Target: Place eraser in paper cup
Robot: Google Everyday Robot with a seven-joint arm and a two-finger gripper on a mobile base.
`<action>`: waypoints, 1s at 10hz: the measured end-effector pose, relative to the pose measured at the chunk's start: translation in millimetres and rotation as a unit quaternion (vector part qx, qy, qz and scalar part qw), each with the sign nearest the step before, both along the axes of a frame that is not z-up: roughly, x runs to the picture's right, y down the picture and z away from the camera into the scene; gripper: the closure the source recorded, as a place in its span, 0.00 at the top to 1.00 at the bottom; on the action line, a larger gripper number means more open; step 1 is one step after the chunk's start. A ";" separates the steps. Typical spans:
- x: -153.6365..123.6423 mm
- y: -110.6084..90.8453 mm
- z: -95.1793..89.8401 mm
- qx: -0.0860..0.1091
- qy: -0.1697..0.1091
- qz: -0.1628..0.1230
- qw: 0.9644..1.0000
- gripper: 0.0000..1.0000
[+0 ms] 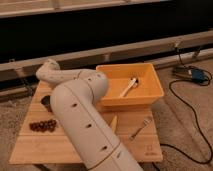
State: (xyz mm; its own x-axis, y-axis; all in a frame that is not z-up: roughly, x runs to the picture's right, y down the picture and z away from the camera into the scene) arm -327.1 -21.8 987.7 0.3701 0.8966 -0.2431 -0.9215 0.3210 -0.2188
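Wood table [35,145] carries white arm [85,125], which bends left over the rear-left corner. Yellow bin [150,92] rear right. Gripper [46,102] down at left rear, mostly behind the arm, jaws together; can't tell on what. Grapes [43,125] front left, fork [140,129] front right, white utensil [128,87] in bin. Eraser and cup hidden, position unclear

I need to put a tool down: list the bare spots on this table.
Bare wood on the table: the front-right corner beyond the fork; the front-left strip below the grapes. Crowded: the yellow bin fills the back right, the arm covers the middle. The gripper is hidden behind the arm.
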 end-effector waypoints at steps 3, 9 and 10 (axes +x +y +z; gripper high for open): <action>11.8 -34.1 -44.0 0.038 -0.011 0.011 0.999 0.00; 56.7 -73.1 -153.4 0.086 -0.035 0.034 0.995 0.00; 67.0 -66.4 -169.3 0.083 -0.037 0.038 0.995 0.00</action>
